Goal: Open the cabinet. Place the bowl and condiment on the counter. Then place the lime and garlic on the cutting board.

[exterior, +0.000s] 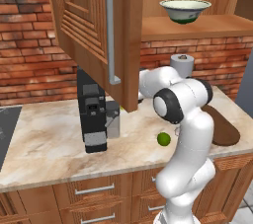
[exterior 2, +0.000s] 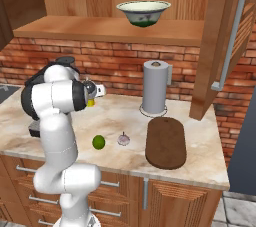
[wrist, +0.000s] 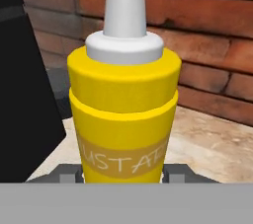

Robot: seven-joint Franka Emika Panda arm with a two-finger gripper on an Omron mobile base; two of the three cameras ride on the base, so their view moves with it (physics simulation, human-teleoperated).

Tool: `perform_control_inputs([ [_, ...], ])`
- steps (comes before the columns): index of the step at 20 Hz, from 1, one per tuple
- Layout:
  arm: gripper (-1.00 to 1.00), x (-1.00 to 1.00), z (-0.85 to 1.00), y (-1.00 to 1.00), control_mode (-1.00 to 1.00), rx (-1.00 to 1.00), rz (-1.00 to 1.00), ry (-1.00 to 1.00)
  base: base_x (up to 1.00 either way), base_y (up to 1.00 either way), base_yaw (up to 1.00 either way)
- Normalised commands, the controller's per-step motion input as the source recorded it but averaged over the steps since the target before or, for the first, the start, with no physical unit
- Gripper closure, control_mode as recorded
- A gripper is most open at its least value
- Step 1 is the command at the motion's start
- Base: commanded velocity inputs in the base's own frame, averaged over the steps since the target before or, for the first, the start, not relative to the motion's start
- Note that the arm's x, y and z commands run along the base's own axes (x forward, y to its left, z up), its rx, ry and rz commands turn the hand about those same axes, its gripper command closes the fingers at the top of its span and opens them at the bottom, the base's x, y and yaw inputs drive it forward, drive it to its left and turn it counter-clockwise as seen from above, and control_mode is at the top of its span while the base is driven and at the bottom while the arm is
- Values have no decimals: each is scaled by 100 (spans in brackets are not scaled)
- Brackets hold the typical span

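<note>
1. Hand view: your gripper [wrist: 122, 176] pinches the yellow mustard bottle [wrist: 123, 119], mid-frame, its long axis upright.
2. You have counter [wrist: 212, 141] at lower right, below the bottle's base.

The counter [exterior 2: 200, 163] bears lime [exterior 2: 98, 142], garlic [exterior 2: 123, 139], cutting board [exterior 2: 165, 142]; the cabinet shelf [exterior 2: 110, 29] holds the bowl [exterior 2: 143, 11].

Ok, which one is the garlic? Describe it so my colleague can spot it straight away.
Start at the counter below the open cabinet. In front of the paper towel roll lies the dark cutting board; the garlic sits just off its edge. It is the whitish-pink pointed bulb, unlike the smooth green lime beside it.
</note>
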Motion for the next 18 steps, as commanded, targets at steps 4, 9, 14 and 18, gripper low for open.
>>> perform_control_inputs([
  [4, 100, 37, -34, 0, -100, -2, 7, -1, 0, 0, 0],
  [9, 100, 29, -30, 0, -100, -2, 6, 0, 0, 0, 0],
  [14, 100, 7, -18, 0, -100, -2, 5, 0, 0, 0, 0],
  [18, 100, 6, -10, 0, -100, -1, 4, -3, 0, 0, 0],
])
